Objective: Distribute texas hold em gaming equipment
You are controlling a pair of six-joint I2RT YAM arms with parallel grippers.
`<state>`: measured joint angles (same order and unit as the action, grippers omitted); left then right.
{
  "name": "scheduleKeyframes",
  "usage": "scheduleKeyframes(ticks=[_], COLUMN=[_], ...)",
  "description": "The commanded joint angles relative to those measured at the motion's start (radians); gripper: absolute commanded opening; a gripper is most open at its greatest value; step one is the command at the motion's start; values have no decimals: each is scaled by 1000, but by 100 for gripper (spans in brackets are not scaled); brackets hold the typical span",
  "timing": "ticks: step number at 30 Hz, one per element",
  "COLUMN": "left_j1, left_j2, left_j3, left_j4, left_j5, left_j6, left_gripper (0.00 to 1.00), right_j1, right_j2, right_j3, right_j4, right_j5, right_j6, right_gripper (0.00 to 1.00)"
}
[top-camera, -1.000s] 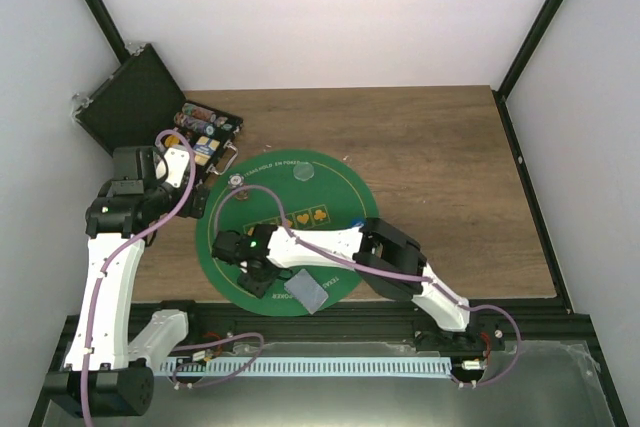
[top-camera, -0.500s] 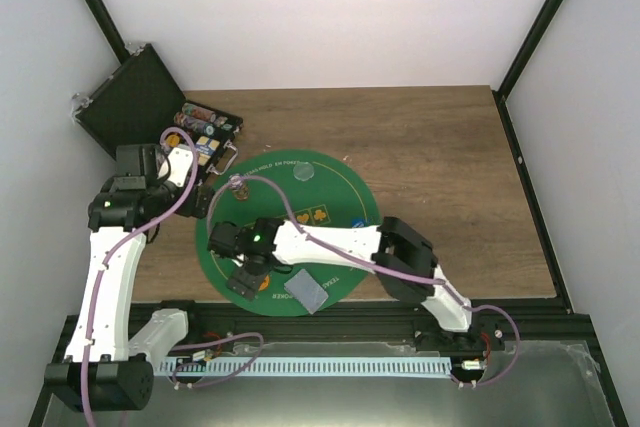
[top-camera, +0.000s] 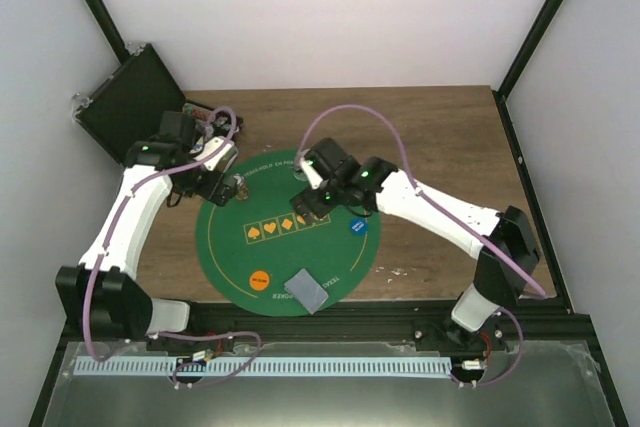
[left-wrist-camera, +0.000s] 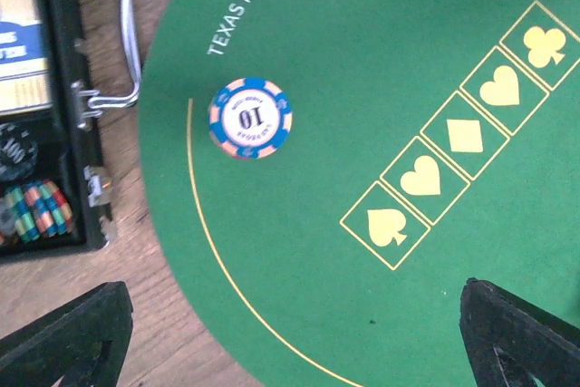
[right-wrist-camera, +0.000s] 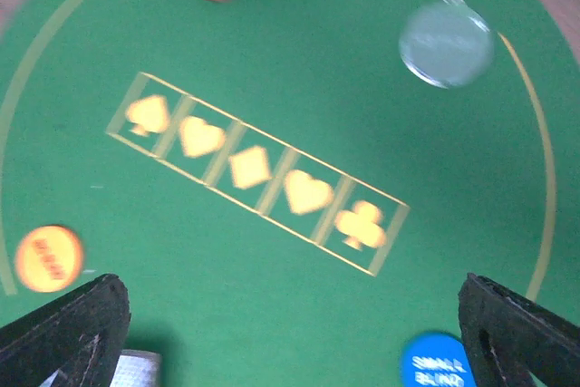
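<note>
A round green poker mat (top-camera: 330, 257) lies mid-table. On it are an orange disc (top-camera: 258, 280) near the front left, a blue "small blind" disc (top-camera: 356, 227) at the right and a grey-backed card deck (top-camera: 305, 290) at the front edge. A short chip stack marked 10 (left-wrist-camera: 250, 118) stands at the mat's far left. A clear disc (right-wrist-camera: 446, 44) lies at the far rim. My left gripper (top-camera: 222, 187) hovers open beside the chip stack, holding nothing. My right gripper (top-camera: 312, 202) hangs open and empty over the row of suit symbols (right-wrist-camera: 258, 169).
An open black case (top-camera: 125, 102) sits at the far left corner. Its tray (left-wrist-camera: 41, 215) holds coloured chips and a card box, and its metal handle (left-wrist-camera: 130, 38) faces the mat. Bare wooden table (top-camera: 450, 157) stretches to the right.
My right gripper opened, left the orange disc on the mat's front left and swung up to the mat's far side. My left arm reached forward toward the chip stack.
</note>
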<state>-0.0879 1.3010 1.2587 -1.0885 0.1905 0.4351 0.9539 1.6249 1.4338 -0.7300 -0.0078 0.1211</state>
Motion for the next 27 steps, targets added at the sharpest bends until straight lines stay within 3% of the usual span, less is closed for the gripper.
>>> scheduleKeyframes(ticks=[1, 11, 27], left_j1=[-37, -49, -53], left_j2=[101, 334, 457], left_j3=[40, 72, 50], left_j4=[26, 159, 242], left_j5=[-41, -80, -69], left_j6=[50, 42, 73], left_gripper=[100, 99, 68], right_j1=[-103, -168, -176], right_j2=[-41, 11, 46], right_j3=[-65, -110, -118], right_j4=[19, 16, 17], right_j5=[-30, -7, 3], right_j6=[-28, -64, -61], right_gripper=[100, 100, 100])
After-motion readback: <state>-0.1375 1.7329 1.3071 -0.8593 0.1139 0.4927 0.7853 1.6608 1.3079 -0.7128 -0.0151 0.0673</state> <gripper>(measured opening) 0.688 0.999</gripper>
